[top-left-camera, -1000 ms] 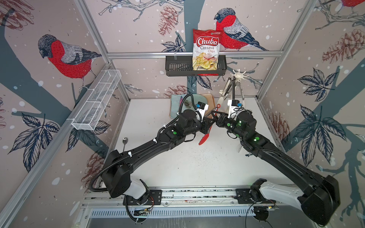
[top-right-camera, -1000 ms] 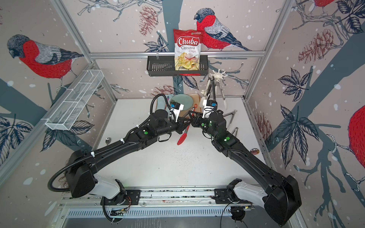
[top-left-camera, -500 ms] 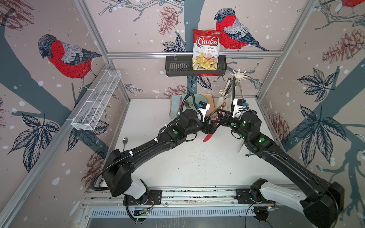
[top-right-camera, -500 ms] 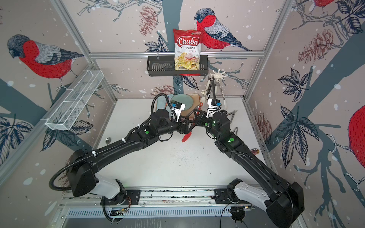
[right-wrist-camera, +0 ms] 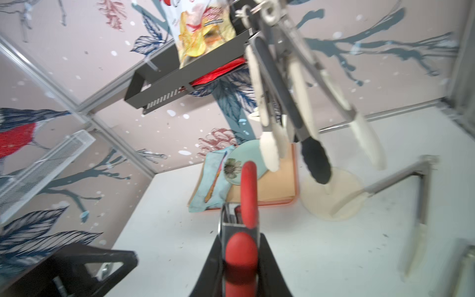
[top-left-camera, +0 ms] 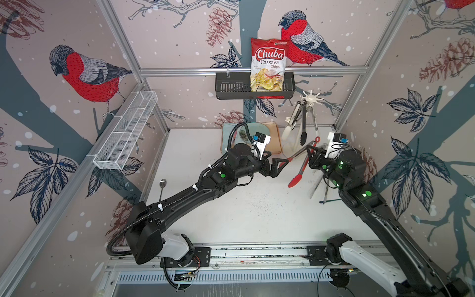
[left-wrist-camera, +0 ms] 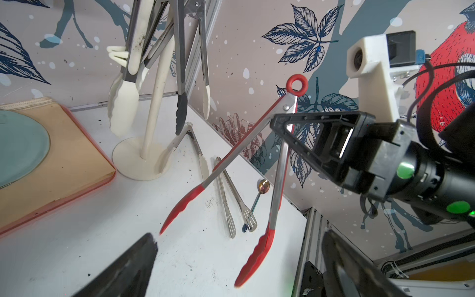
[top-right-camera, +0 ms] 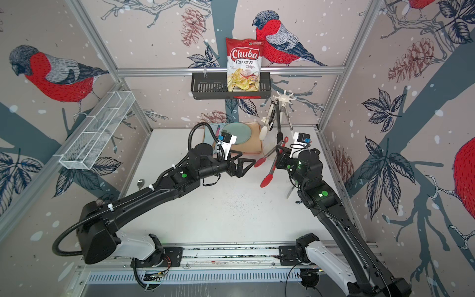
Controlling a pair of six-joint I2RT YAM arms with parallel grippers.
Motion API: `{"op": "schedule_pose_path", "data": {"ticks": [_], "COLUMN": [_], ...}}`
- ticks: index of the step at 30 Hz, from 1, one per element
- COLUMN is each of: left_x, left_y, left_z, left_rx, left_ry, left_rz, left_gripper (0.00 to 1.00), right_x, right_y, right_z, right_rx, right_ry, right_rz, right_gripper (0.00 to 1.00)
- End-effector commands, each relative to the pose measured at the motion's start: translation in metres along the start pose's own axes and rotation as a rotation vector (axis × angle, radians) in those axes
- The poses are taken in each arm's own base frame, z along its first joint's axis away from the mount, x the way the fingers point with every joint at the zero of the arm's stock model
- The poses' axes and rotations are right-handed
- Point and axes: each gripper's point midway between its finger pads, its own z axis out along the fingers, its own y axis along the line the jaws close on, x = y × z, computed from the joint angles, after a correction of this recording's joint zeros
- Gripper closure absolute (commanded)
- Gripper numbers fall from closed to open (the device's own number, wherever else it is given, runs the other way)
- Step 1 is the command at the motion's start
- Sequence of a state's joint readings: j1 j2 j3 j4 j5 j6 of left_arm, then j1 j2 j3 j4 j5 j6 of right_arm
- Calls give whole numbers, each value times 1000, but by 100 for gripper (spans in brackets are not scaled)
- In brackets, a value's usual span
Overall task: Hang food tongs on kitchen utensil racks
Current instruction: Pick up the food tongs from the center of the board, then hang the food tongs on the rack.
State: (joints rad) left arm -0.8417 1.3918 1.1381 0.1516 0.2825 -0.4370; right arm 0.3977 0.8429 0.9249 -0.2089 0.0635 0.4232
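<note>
My right gripper (top-left-camera: 312, 152) (right-wrist-camera: 240, 231) is shut on the red-tipped food tongs (top-left-camera: 299, 167) (top-right-camera: 268, 174) (left-wrist-camera: 239, 151) just below their red loop end. They hang in the air with arms spread and tips down. My left gripper (top-left-camera: 276, 160) (left-wrist-camera: 237, 245) is open, close beside one red tip and not touching it. The cream utensil rack (top-left-camera: 311, 96) (left-wrist-camera: 138, 162) stands at the back right, with white-tipped tongs (left-wrist-camera: 123, 102) and black-tipped tongs (left-wrist-camera: 181, 113) hanging from it. Bare steel tongs (left-wrist-camera: 226, 195) lie on the table by its base.
A black basket (top-left-camera: 231, 88) with a chips bag hangs on the back wall. A white wire basket (top-left-camera: 126, 131) is on the left wall. A tan mat (top-left-camera: 272, 138) with a blue plate lies behind my left arm. Small spoons (top-left-camera: 162, 183) (left-wrist-camera: 263, 186) lie on the table.
My left gripper has opened and let go of the red tip. The right gripper has carried the tongs to the right, and their arms have spread.
</note>
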Motion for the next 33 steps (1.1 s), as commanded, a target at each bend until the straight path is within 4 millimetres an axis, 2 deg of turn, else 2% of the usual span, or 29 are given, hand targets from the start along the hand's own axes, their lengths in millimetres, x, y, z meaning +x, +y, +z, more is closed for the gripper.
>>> {"op": "schedule_pose_path", "data": {"ticks": [1, 8, 12, 17, 18, 19, 25, 33], "left_x": [-6, 2, 5, 7, 6, 17, 22, 26], "left_y": [0, 10, 19, 28, 29, 35, 48, 61], "left_z": [-10, -23, -30, -38, -39, -39, -41, -41], "left_rx": [-14, -50, -87, -120, -126, -140, -176, -218], "left_ry": [-41, -41, -42, -44, -43, -21, -8, 12], "left_rz": [2, -21, -27, -38, -40, -47, -64, -80], "left_gripper": [1, 1, 1, 1, 1, 1, 1, 1], "right_x": [-7, -47, -73, -98, -102, -106, -117, -114], "right_y": [-30, -60, -81, -98, -99, -100, -91, -78], "right_z": [-9, -7, -5, 6, 10, 14, 45, 83], "right_rx": [146, 295, 444, 601, 618, 634, 743, 837], "right_ry": [-14, -128, -197, -251, -253, -259, -261, -241], "right_rz": [-82, -184, -257, -340, -351, -361, -487, -583], "right_gripper": [100, 100, 100, 100, 100, 100, 100, 100]}}
